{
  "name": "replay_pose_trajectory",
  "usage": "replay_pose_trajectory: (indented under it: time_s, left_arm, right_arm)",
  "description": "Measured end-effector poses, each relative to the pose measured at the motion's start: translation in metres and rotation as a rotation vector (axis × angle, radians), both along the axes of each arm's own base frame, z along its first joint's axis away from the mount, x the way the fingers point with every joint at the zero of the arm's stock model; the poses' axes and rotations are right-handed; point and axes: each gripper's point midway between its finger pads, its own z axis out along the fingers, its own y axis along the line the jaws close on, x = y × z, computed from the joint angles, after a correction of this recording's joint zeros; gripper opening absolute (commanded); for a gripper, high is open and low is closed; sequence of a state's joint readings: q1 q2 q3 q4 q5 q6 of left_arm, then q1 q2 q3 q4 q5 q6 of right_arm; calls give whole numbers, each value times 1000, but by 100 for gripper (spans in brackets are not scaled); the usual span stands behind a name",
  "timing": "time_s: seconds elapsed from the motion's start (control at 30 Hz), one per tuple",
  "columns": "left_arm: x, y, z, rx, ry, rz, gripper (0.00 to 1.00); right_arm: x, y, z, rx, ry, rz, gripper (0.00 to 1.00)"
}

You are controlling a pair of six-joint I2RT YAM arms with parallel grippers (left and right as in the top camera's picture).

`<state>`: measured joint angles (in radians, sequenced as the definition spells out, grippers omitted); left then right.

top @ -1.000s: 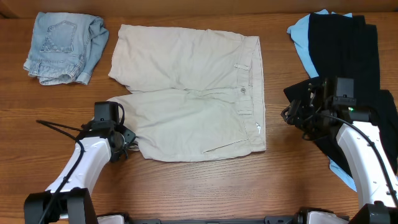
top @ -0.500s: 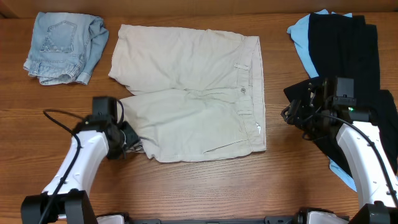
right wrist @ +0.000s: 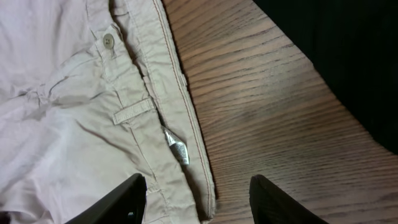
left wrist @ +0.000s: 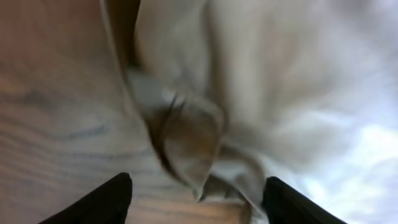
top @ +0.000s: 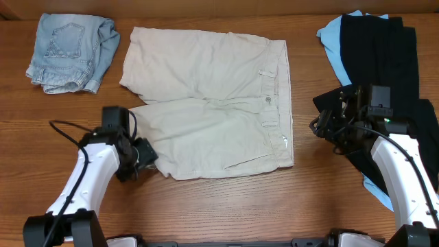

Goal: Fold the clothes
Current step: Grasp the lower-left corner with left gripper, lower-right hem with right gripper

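1. the left gripper (top: 142, 155) was found nearest, at the near-left hem corner of the khaki shorts (top: 212, 103). its fingers (left wrist: 106, 198) were spread apart, the bunched hem lay between them, and nothing was pinched yet.
2. the right gripper (top: 321, 127) was held over the bare table (top: 226, 206), just beside the waistband. its fingers (right wrist: 121, 198) were parted and nothing was grasped. the white tag (right wrist: 178, 151) and a button (right wrist: 107, 41) were seen below it.
3. the khaki shorts were laid flat in the middle of the table, with the waistband toward the robot's right and the legs toward its left.
4. the cloth was judged soft, light and limp, likely to sag and crease when lifted, and not fragile. the doubled hem and the thicker waistband were judged the firmest places to be gripped, best at their corners.
5. farther off, denim shorts (top: 68, 51) were crumpled at the far left. a sky-blue garment (top: 331, 42) was seen under black garments (top: 384, 62) at the far right.
6. counted: one pair of khaki shorts, one pair of denim shorts and one sky-blue garment. the number of black pieces could not be told.
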<state>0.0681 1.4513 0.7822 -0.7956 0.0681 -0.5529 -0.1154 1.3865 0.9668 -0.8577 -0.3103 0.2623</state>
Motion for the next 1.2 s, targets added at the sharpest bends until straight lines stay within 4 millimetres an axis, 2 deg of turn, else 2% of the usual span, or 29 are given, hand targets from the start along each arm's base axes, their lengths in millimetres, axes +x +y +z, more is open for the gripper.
replay_pose_trajectory:
  time_s: [0.1, 0.23, 0.37, 0.5, 0.63, 0.67, 0.77, 0.9, 0.97, 1.2]
  left_arm:
    - [-8, -1, -10, -2, 13, 10, 66]
    - [0, 0, -20, 0, -42, 17, 63]
    - [-1, 1, -27, 7, -57, 22, 55]
    - [3, 7, -27, 39, -77, 40, 40]
    - [5, 10, -28, 55, -87, 53, 9]
    - [5, 10, -28, 53, -90, 56, 4]
    - [3, 9, -28, 50, -80, 53, 4]
    - [-17, 7, -23, 48, 24, 33, 4]
    - [-24, 7, -15, 47, 73, 9, 4]
    - [1, 9, 42, 55, 61, -85, 4]
  right_arm:
    - [0, 0, 0, 0, -1, 1, 57]
    - [0, 0, 0, 0, -1, 1, 57]
    - [0, 0, 0, 0, -1, 1, 57]
    - [0, 0, 0, 0, -1, 1, 57]
    - [0, 0, 0, 0, -1, 1, 56]
    - [0, 0, 0, 0, -1, 1, 54]
    - [-2, 0, -1, 4, 10, -6, 52]
    - [-6, 2, -2, 16, 36, -29, 51]
    - [-8, 8, -3, 22, 51, -28, 52]
    - [-30, 40, -12, -38, 150, 6, 58]
